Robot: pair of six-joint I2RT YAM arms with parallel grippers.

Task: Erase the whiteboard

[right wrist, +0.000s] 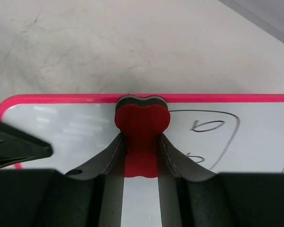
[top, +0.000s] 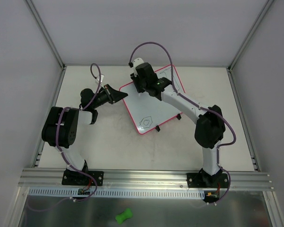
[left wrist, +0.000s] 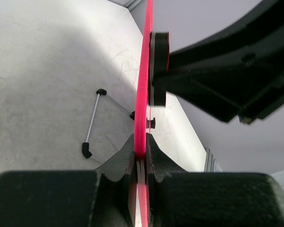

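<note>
The whiteboard (top: 149, 106), white with a pink-red frame, sits tilted at the table's middle. Dark marker doodles show near its front corner and under the right wrist camera (right wrist: 213, 135). My left gripper (top: 118, 96) is shut on the board's left edge; the wrist view shows the pink frame (left wrist: 143, 94) edge-on, pinched between the jaws. My right gripper (top: 141, 84) is shut on the red bone-shaped eraser (right wrist: 142, 124) and holds it on the board surface (right wrist: 61, 127) at its far edge.
A small green bone-shaped object (top: 123, 216) lies on the metal shelf in front of the arm bases. The board's thin wire stand with black feet (left wrist: 92, 120) shows beneath it. Enclosure posts (top: 45, 33) flank the table.
</note>
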